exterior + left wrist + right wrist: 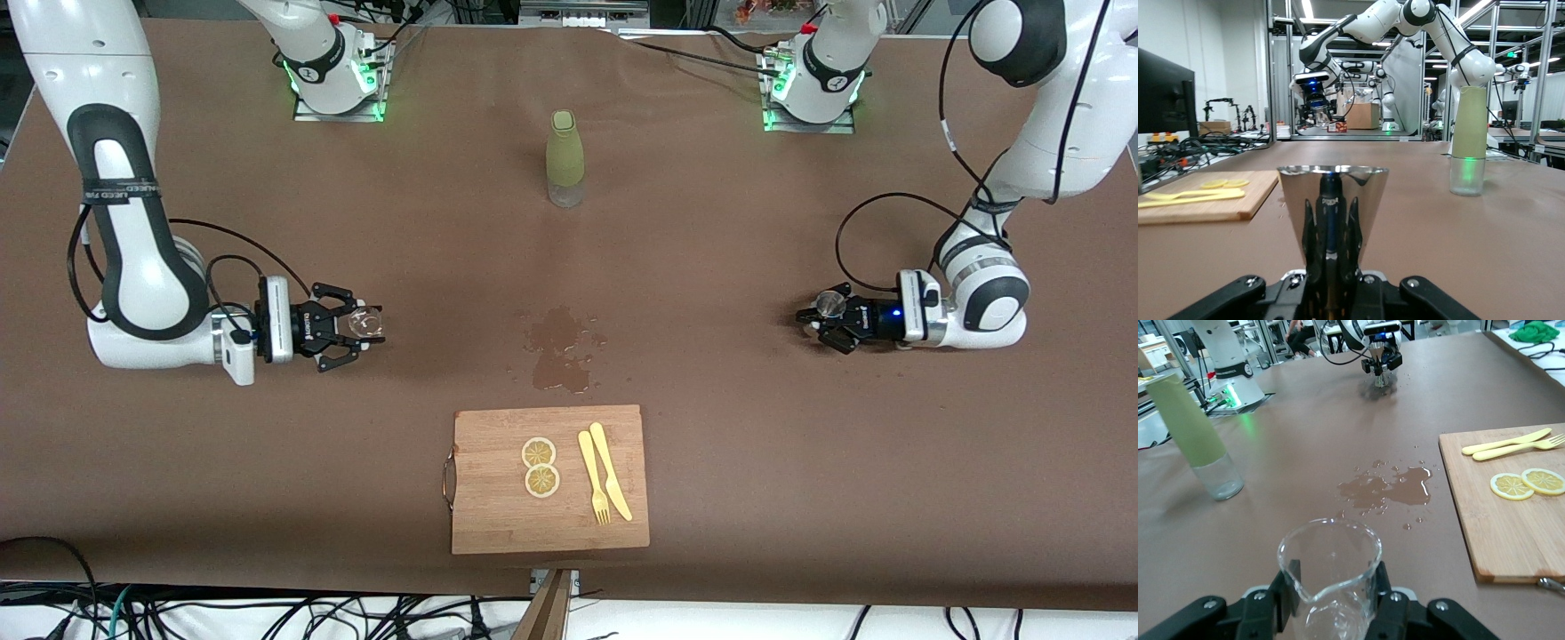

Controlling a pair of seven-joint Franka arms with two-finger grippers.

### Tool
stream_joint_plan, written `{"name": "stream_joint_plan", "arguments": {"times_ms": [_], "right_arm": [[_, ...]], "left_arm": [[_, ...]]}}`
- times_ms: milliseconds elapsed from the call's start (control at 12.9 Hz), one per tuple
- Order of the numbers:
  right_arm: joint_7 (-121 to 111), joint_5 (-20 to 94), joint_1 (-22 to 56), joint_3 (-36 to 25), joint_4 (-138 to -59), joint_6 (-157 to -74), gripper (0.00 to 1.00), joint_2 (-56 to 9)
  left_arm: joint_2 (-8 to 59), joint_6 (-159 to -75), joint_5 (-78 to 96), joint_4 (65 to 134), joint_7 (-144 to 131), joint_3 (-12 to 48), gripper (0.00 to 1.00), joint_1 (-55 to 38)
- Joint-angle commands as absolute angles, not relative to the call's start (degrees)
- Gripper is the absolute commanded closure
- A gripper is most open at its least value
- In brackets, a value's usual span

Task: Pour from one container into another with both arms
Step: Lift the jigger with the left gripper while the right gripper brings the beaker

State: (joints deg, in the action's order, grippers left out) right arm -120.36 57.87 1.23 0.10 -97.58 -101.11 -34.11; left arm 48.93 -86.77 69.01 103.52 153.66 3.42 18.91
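My right gripper is low over the table toward the right arm's end, shut on a clear glass beaker. In the right wrist view the beaker stands upright between the black fingers of the right gripper, spout toward the camera. My left gripper is low toward the left arm's end, shut on a small shiny metal cone cup. In the left wrist view the cup stands upright and leaves most of the left gripper in sight.
A pale green bottle stands mid-table near the bases. A wet puddle lies on the brown table between the grippers. Nearer the camera sits a wooden board with two lemon slices, a yellow fork and a knife.
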Motion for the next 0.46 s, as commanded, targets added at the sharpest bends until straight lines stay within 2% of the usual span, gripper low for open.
{"name": "stream_joint_plan", "arguments": {"times_ms": [0, 386], "right_arm": [[-114.5, 57.8, 4.4, -0.1, -98.8, -104.1, 0.87, -31.3], [-104.6, 57.4, 9.2, 1.2, -98.8, -109.5, 0.87, -29.6]], "left_arm": [[46.7, -86.7, 71.5, 104.1, 152.4, 2.7, 1.00, 14.1], [46.2, -88.1, 76.1, 104.1, 152.5, 2.5, 1.00, 6.1]]}}
